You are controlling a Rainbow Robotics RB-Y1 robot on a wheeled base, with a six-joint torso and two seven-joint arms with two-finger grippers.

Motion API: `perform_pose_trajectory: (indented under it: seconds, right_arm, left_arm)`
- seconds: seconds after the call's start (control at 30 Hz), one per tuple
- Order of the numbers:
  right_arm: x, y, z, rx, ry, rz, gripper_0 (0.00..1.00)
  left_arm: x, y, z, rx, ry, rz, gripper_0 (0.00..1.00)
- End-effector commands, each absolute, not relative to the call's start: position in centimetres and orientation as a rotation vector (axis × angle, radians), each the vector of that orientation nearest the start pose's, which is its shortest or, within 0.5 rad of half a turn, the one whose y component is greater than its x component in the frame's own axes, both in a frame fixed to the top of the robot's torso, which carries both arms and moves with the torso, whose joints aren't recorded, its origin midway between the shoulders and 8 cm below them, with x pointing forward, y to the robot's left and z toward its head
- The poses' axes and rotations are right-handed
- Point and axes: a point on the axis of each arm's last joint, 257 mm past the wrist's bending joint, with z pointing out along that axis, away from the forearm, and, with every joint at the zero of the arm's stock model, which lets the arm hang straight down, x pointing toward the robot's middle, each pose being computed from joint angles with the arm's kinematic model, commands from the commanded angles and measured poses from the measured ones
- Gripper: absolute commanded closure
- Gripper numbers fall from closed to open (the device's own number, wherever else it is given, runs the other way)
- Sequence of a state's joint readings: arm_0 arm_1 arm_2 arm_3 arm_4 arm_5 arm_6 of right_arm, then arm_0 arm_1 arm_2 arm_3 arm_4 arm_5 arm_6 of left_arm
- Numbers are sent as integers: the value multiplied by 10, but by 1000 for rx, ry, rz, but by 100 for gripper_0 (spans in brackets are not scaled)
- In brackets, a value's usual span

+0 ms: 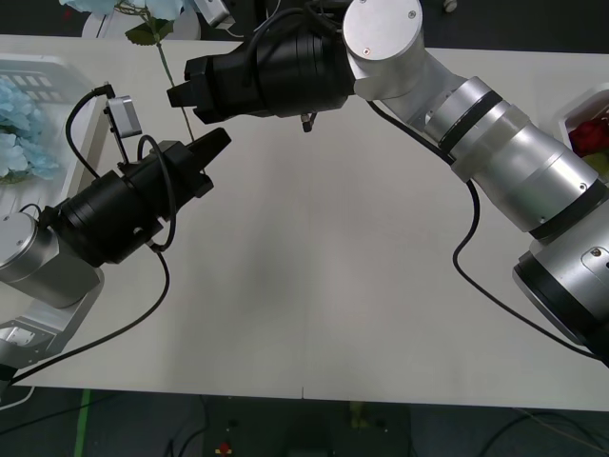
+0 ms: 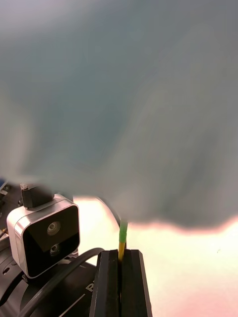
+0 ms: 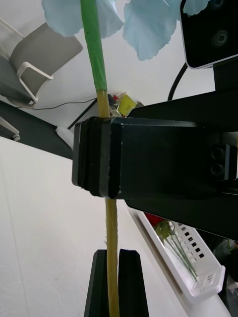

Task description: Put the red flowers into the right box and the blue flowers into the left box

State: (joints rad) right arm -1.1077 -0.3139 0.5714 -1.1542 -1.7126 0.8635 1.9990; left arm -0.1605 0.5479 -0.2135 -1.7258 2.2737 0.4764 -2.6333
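Observation:
One of the blue flowers stands upright over the table's back left, with its thin green stem [image 1: 177, 81] rising to a pale bloom [image 1: 114, 8]. My left gripper [image 1: 211, 145] is shut on the lower stem [image 3: 112, 277]. My right gripper [image 1: 183, 95] reaches across from the right and is shut on the same stem just above [image 3: 99, 153]. In the right wrist view its fingers [image 2: 106, 285] pinch the yellow-green stem [image 2: 121, 240]. More blue flowers [image 1: 14, 133] lie in the left box [image 1: 59, 69]. The red flowers [image 1: 592, 135] lie in the right box [image 1: 582, 103].
The right arm [image 1: 504, 152] spans the back of the table from right to left. Cables hang off both wrists. A blurred leaf or bloom sits close in front of the right wrist camera. An office chair [image 3: 29, 74] stands in the room behind.

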Motion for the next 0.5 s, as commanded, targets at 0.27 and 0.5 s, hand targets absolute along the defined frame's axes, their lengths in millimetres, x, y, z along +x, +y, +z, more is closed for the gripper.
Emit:
perform_pose_trajectory:
  seconds: [0.27, 0.5]
  right_arm:
    - [491, 182, 0, -1013, 1733, 1180, 31]
    - [505, 155, 10, -1026, 1708, 1099, 23]
  left_arm:
    - [497, 117, -43, 211, 1345, -1080, 100]
    - [502, 174, -49, 124, 1363, -1030, 100]
